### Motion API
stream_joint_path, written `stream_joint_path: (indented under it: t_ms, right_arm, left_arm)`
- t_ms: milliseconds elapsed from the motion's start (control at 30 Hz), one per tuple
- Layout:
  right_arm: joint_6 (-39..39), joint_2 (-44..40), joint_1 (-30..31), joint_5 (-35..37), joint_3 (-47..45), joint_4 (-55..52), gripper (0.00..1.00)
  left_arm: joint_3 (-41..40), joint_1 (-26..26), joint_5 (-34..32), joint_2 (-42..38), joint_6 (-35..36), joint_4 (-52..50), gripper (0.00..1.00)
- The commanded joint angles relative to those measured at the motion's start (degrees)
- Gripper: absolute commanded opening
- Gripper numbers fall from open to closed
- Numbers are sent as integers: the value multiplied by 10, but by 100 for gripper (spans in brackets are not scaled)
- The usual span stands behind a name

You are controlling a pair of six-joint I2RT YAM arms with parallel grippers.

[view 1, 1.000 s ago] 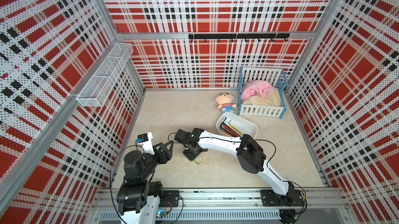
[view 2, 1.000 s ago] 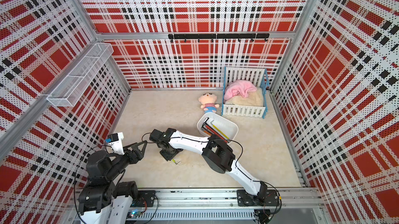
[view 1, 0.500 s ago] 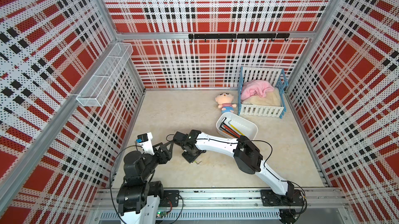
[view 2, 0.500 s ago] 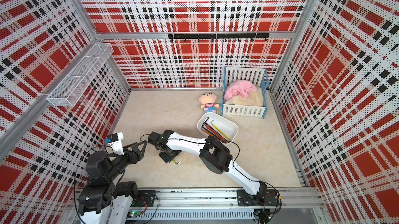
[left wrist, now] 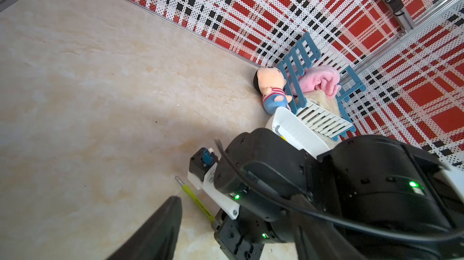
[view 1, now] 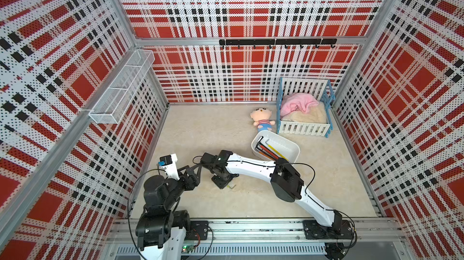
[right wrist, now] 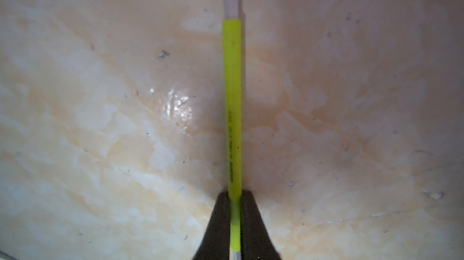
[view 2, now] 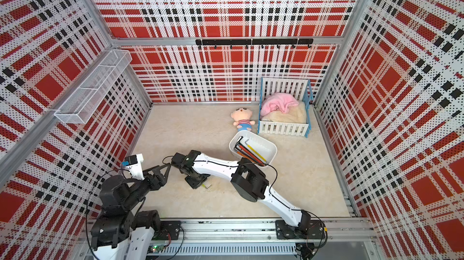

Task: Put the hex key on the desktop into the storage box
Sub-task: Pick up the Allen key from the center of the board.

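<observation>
Down on the desktop [view 1: 200,133], the right gripper [right wrist: 234,196] is pinching a yellow-green hex key [right wrist: 232,95], with both black fingers pressed tight against its coloured sleeve near one end. The key is lying flat on the desktop, well apart from the storage box [view 1: 295,155], off toward the side of the box where the left arm is standing. In both top views only its short bent end is peeking out beside the gripper. The box itself is holding several other keys [view 1: 266,149], black, red and yellow, lying along its length. The left gripper [view 1: 198,168] is sitting farther from the box than the right one, close by the right arm's wrist, with its fingers apart and nothing between them. Beyond the box, toward the back wall, a small doll [view 1: 261,120] is lying just beside a toy crib [view 1: 303,128].
</observation>
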Motion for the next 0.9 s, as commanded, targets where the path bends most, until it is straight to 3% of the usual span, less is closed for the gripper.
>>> stream_joint_path:
  t_ms: [0, 600, 867]
  right_arm:
    - [7, 37, 0, -2, -5, -9, 1]
    - [18, -28, -4, 7, 2, 17, 0]
    - [31, -52, -31, -14, 10, 33, 0]
  left_arm:
    - [-4, 4, -4, -4, 0, 17, 74]
    - [-4, 4, -1, 1, 1, 17, 74]
    - [-4, 4, 4, 5, 4, 17, 74]
